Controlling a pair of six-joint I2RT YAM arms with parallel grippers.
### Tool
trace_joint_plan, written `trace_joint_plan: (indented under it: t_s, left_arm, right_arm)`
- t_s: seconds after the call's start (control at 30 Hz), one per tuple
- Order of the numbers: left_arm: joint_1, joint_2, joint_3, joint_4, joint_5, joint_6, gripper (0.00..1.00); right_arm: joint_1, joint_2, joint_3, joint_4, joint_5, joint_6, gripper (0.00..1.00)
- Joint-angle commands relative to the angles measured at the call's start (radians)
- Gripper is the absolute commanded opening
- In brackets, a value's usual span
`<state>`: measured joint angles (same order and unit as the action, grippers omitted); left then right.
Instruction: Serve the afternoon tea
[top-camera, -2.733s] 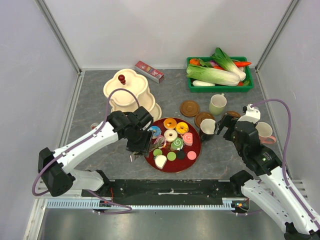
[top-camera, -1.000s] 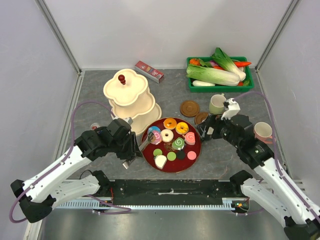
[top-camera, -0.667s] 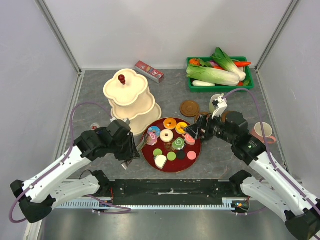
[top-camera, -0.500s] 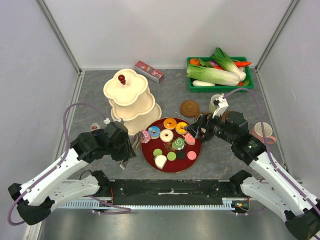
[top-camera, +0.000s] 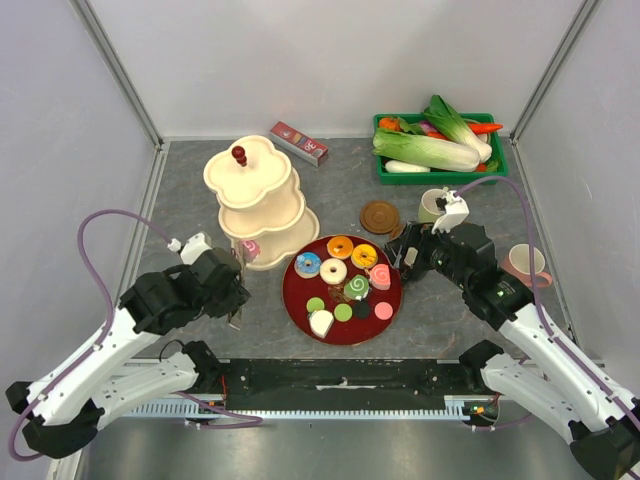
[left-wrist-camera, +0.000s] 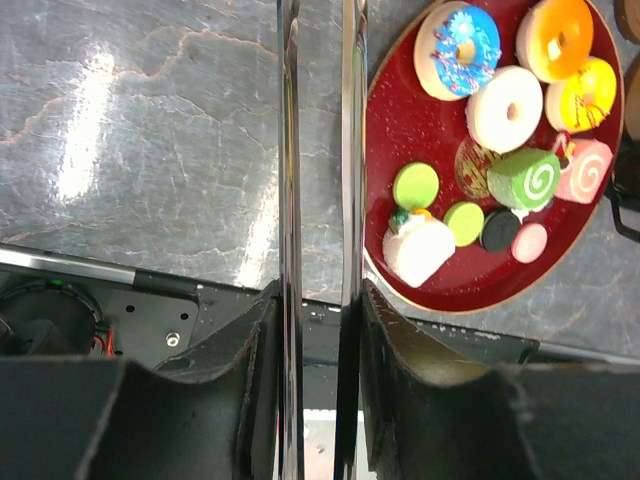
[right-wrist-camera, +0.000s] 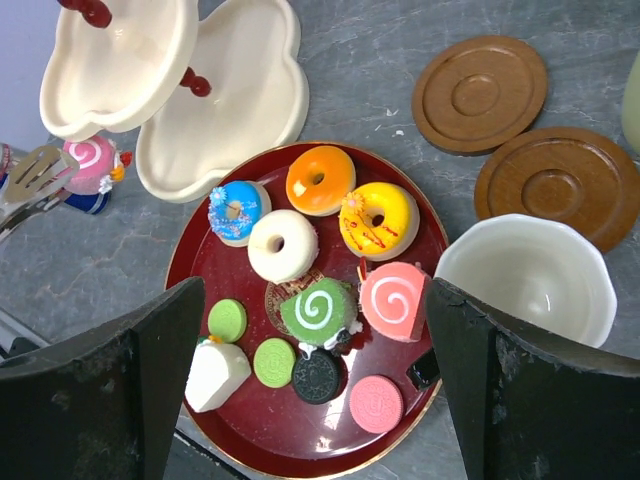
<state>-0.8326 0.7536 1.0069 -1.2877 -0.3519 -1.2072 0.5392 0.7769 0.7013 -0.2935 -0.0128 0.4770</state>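
The left gripper (left-wrist-camera: 320, 300) was clamped tight on a pair of metal tongs (left-wrist-camera: 290, 180), whose two arms ran close and parallel out of the top of the left wrist view. In the right wrist view the tongs' tips met a loose pink swirl cake (right-wrist-camera: 88, 160) at the near-left edge of the cream three-tier stand (top-camera: 250, 190). It could not be told whether the cake was pinched or already resting on the lowest tier.

Right of the stand, on the grey table (top-camera: 190, 190), sat the red plate (top-camera: 345, 338) with the remaining sweets. At the back were a blue donut (top-camera: 308, 264), a white donut (top-camera: 333, 271), an orange donut (top-camera: 340, 246) and a yellow donut (top-camera: 364, 256). In the middle were a green swirl cake (top-camera: 355, 287) and a second pink swirl cake (top-camera: 378, 277). A white wedge cake (top-camera: 321, 322) and small round sweets (right-wrist-camera: 272, 361) lay at the front.

The right gripper (right-wrist-camera: 315, 290) hung at the plate's right rim with its fingers spread wide and nothing between them. A black mug with a white inside (right-wrist-camera: 530, 275) stood just beside the plate's right rim, and two brown coasters (right-wrist-camera: 480, 93) lay side by side beyond it. Further right were a pale green mug (top-camera: 432, 205), a green crate (top-camera: 440, 172) of leafy vegetables behind it, and a pinkish mug (top-camera: 527, 262) near the right wall.
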Motion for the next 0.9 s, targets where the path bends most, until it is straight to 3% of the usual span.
trace_joint_plan:
  t_s: [0.0,0.23,0.53,0.87]
  left_arm:
    - [0.0,0.021,-0.011,0.034,-0.108,-0.1,0.02]
    - [0.0,-0.034,-0.116,0.083,-0.099,-0.15,0.02]
    - [0.016,-0.079,-0.257,0.306,-0.17,-0.127,0.02]
    - [0.108,-0.2,-0.422,0.539,-0.118,-0.092,0.02]
  right_arm:
    - [0.002,-0.018,0.055,-0.007,0.062,-0.026,0.98]
    - [0.002,-0.022,0.049,-0.01,0.096,-0.032,0.98]
    - [0.001,-0.042,0.047,-0.013,0.111,-0.034,0.98]
    - [0.002,-0.061,0.044,-0.021,0.123,-0.015,0.98]
